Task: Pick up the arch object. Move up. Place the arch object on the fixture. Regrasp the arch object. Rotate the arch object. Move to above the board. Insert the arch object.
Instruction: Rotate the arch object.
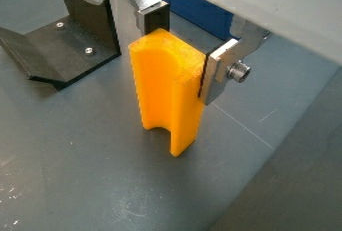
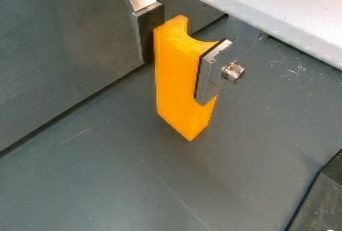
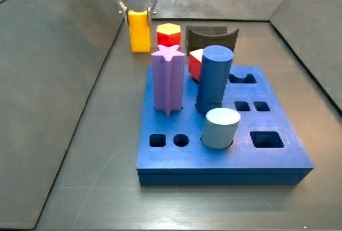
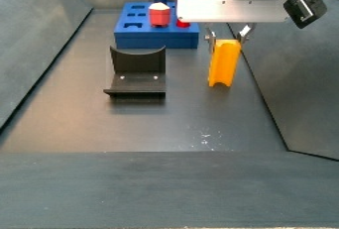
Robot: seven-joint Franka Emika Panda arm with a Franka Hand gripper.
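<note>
looking across a side view from left to right, you had the dark, almost black fixture [image 4: 137, 71] with its scooped top on the grey floor, then the small bright yellow-orange plastic arch object [image 4: 224, 62] standing upright just beside it but apart from it. behind them, the thick blue board [image 4: 153, 28] carried its pegs. your gripper [image 4: 229, 31] hung over the arch object, and its flat silver fingers [image 1: 222, 65] were closed partway, pressed against both sides of the block's upper part in both wrist views, so you had hold of it. the notched end of the arch object [image 1: 170, 93] pointed down, and you could not tell whether it touched the floor. in a side view the arch object [image 3: 139, 30] stood behind the board [image 3: 221, 145], near the red hexagonal peg with the yellow top [image 3: 168, 36].
</note>
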